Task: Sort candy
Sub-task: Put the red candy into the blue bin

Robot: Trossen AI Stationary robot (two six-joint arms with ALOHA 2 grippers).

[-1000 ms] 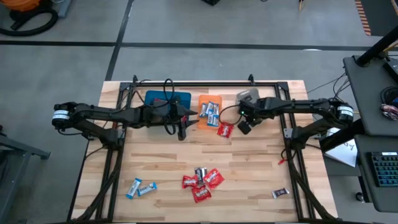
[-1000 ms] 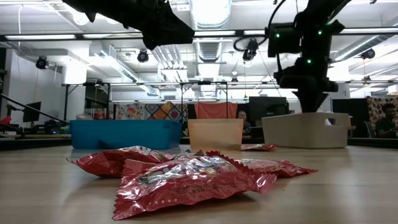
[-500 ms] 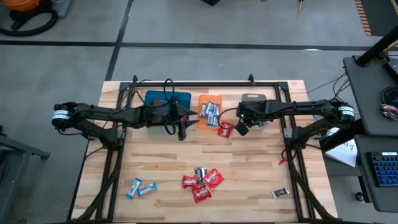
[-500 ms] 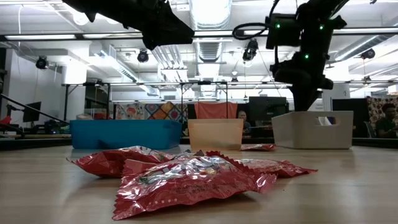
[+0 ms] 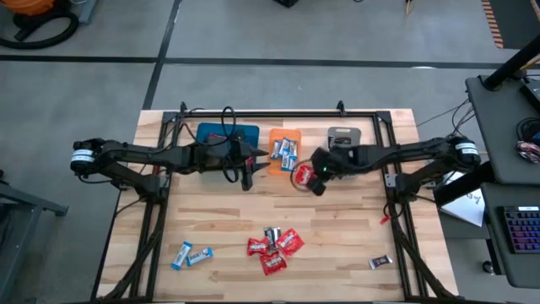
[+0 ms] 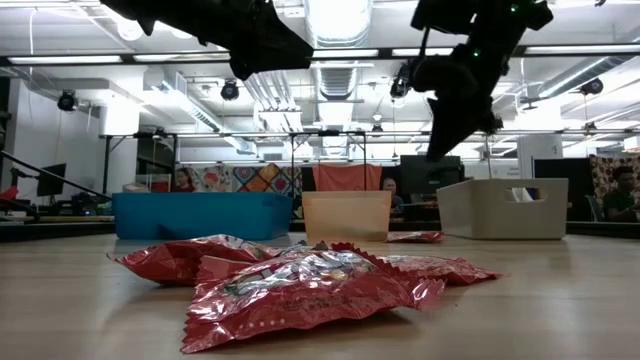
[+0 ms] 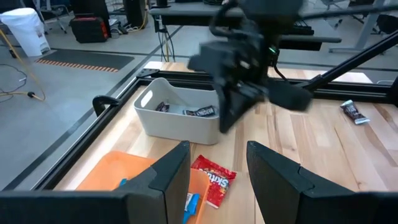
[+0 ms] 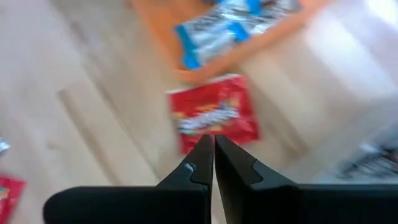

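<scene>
My right gripper (image 5: 314, 179) (image 8: 213, 158) is shut and empty. It hangs in the air (image 6: 438, 150) just beside a red candy (image 5: 301, 176) (image 8: 214, 114) that lies flat on the table by the orange tray (image 5: 285, 152). That tray holds blue-and-white candy (image 5: 287, 149). My left gripper (image 5: 251, 169) (image 7: 217, 168) is open and hovers off the orange tray's left edge. More candy lies near the table's near edge: a red pile (image 5: 274, 247) (image 6: 300, 280) with a dark piece (image 5: 272, 234), two blue-and-white pieces (image 5: 192, 253) and a dark piece (image 5: 380, 263).
The blue tray (image 5: 226, 137), the orange tray and the grey tray (image 5: 343, 135) (image 7: 180, 115) stand in a row along the far edge. The grey one holds dark candy (image 7: 202, 111). A black frame (image 5: 278, 113) borders the table. Bare wood lies between the trays and the near pile.
My right gripper has swung from over the grey tray toward the table's left and a little nearer, ending beside the red candy by the orange tray. The grey tray has shifted a little as the gripper left it. My left arm has kept still.
</scene>
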